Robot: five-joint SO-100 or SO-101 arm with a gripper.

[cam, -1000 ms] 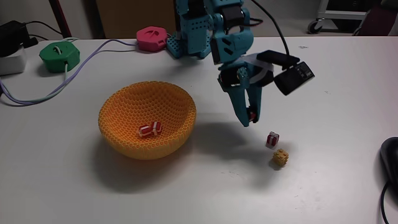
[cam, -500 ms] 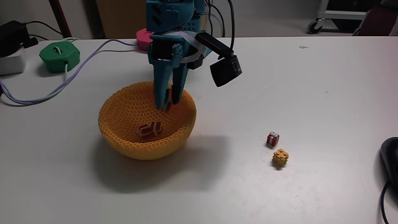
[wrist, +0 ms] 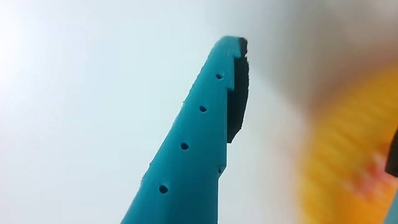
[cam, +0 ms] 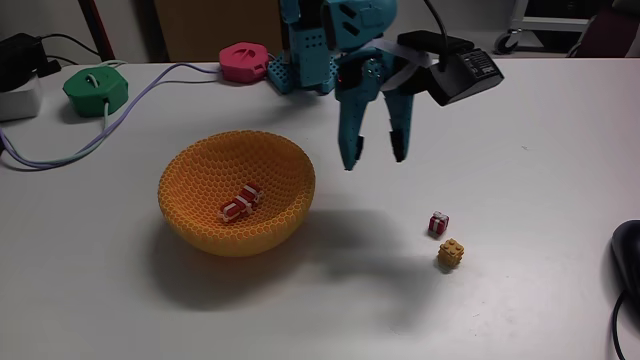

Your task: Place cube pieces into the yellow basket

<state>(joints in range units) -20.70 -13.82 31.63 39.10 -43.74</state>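
Observation:
The yellow basket (cam: 237, 195) sits left of centre on the white table in the fixed view, with red-and-white striped cube pieces (cam: 240, 201) lying inside it. One more striped cube (cam: 438, 223) and a yellow-orange studded cube (cam: 451, 253) rest on the table to the right. My teal gripper (cam: 373, 160) hangs open and empty in the air, right of the basket and up-left of the loose cubes. In the wrist view a teal finger (wrist: 199, 137) crosses the middle, and the basket (wrist: 348, 155) is a blur at the right.
A green round device (cam: 96, 90) and a pink one (cam: 243, 60) with cables lie at the back left. The arm base (cam: 305, 45) stands at the back centre. A dark object (cam: 627, 250) with a cable sits at the right edge.
The gripper carried a striped cube from the right over to the basket, let it go there, and has swung back right, open. The basket now holds one more striped cube.

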